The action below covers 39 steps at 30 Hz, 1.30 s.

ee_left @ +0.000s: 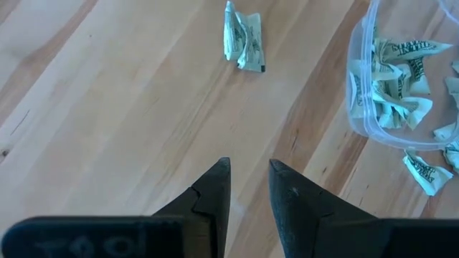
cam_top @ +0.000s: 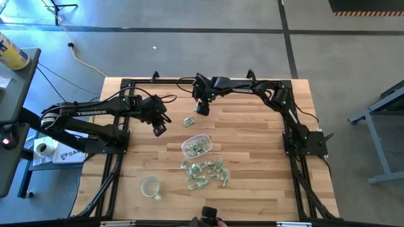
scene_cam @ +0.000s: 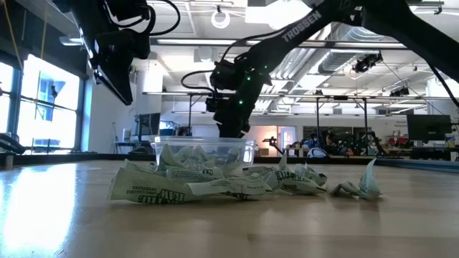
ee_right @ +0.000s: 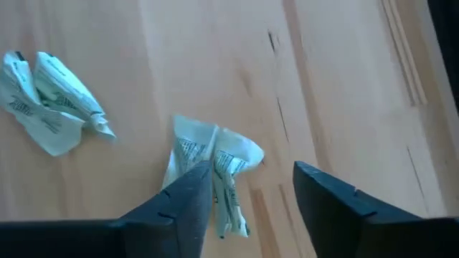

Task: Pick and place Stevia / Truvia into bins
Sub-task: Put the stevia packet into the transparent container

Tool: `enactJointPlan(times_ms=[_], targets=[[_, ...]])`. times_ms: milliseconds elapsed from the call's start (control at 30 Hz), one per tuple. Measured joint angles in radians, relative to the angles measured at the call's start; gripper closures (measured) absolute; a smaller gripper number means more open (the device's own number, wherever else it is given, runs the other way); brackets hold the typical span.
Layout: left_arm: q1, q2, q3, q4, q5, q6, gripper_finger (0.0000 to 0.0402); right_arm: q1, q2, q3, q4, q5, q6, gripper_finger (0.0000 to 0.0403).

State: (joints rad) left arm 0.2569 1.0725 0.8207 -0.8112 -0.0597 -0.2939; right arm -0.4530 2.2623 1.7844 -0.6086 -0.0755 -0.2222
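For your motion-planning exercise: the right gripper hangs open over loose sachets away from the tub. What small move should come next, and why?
Probably shift the right gripper sideways to straddle the sachet, then lower. Its jaws stand open, but the sachet lies by one finger, not between them, outside the clear tub.

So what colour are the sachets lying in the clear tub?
White paper with green print: the sachets in the clear tub show best in the left wrist view.

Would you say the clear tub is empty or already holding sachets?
Holding some. The tub has several green-and-white sachets inside; more lie loose on the table beside it.
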Motion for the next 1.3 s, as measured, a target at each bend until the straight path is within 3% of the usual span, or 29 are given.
enactJointPlan(times_ms=[267, 400, 600, 767, 933, 1100, 1300], targets=[[0.0, 0.0, 0.0, 0.001, -0.005, 0.024, 0.0273, -0.007, 0.0, 0.0, -0.038, 0.01, 0.024, 0.0301], [0.0, 0.0, 0.0, 0.001, -0.006, 0.036, 0.0272, -0.006, 0.0, 0.003, -0.071, 0.01, 0.023, 0.032], [0.0, 0.0, 0.0, 0.001, -0.006, 0.037, 0.0275, -0.011, 0.0, 0.063, -0.242, 0.079, -0.043, 0.0287], [0.0, 0.0, 0.0, 0.009, -0.011, 0.061, 0.0275, -0.027, 0.0, 0.098, -0.21, 0.022, -0.043, 0.0233], [0.0, 0.0, 0.0, 0.01, -0.013, 0.059, 0.0275, -0.024, 0.0, 0.095, -0.209, 0.058, 0.053, 0.0198], [0.0, 0.0, 0.0, 0.03, -0.014, 0.054, 0.0275, 0.0, 0.001, 0.111, -0.279, 0.042, 0.175, 0.0191], [0.0, 0.001, 0.002, 0.07, -0.014, 0.057, 0.0275, 0.053, 0.0, 0.116, -0.277, 0.107, -0.122, 0.0209]])
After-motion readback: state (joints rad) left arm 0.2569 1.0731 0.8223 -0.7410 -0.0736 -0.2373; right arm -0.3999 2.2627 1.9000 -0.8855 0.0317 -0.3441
